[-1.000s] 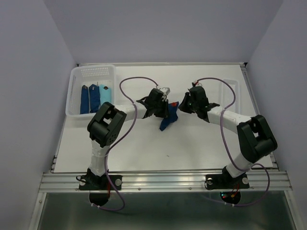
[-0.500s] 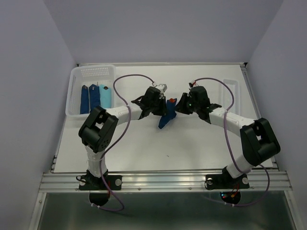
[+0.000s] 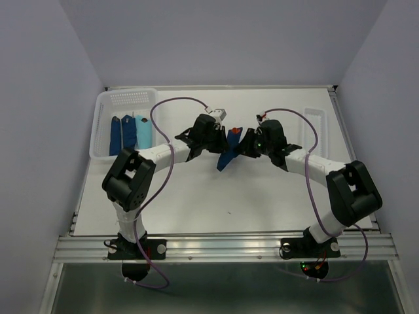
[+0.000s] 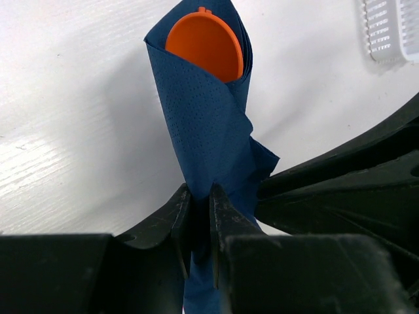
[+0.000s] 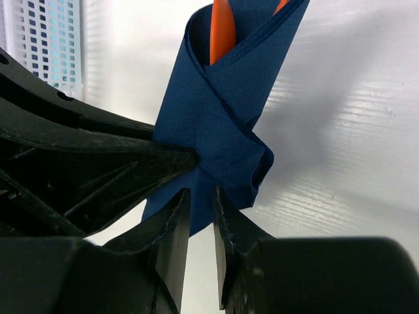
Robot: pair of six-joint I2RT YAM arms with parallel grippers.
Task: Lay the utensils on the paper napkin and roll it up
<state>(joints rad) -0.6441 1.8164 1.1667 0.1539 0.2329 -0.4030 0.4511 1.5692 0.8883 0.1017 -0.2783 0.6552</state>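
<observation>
Nearest the arm bases the white table point(image 3: 196, 196) lies bare, and the work sits farther out at its centre. Already the paper napkin point(image 4: 206, 131) is wound into a narrow cone around the orange utensils, with a round orange spoon bowl point(image 4: 204, 44) showing at its open mouth in the left wrist view.

The left gripper point(image 4: 196, 224) is clamped around the cone's middle. The right gripper point(image 5: 200, 226) meets it from the other side, fingers nearly together with nothing held between them yet. Its own view shows the last flap crossed over the front and an orange handle point(image 5: 222, 29) inside.

Over the last second the left gripper has lifted the bundle a little higher off the table. The left elbow has swung outward, and the orange tip is still in view from above. The rolling itself therefore looks done. What probably remains is keeping the wrap from springing open and setting it down.

Beyond, at the far left, a white basket point(image 3: 126, 98) holds three finished-looking rolls point(image 3: 129, 134).
</observation>
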